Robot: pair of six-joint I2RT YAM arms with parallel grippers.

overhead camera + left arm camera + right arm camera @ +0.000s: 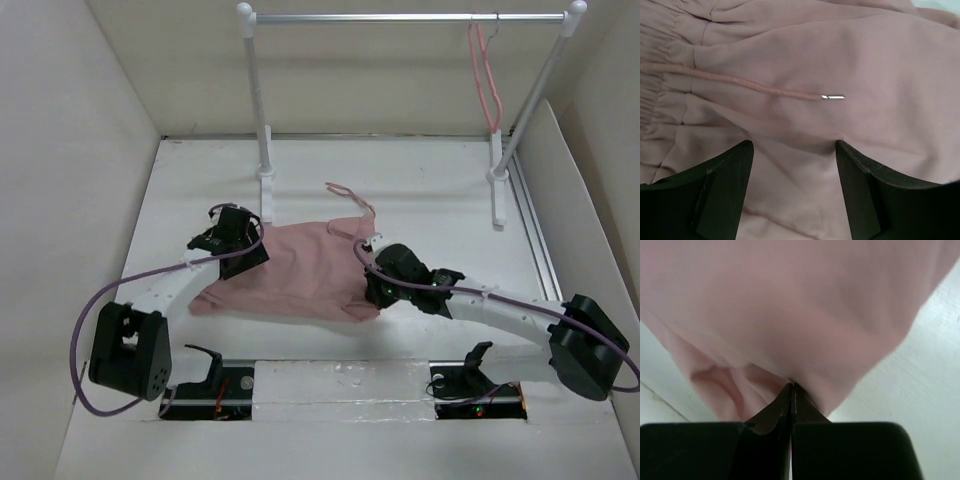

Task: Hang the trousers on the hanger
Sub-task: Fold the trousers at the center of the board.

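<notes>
Right gripper [791,388] jaws pinch dusty-pink trousers [290,268] fold; left gripper [792,145] jaws spread over drawstring [750,86].

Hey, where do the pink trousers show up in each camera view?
Top external: trousers spread out in the middle of the white table.
Left wrist: they fill the frame beyond the open left pincer.
Right wrist: upper frame, pinched in the shut right pincer.
Shared landmark: the white table, also bottom right in right wrist.

Trousers [850,55]: soft matt pink cloth. Drawstring [740,84]: braided cord w/ shiny metal tip [833,96]. Rail bar [400,17]: smooth metal.
</notes>
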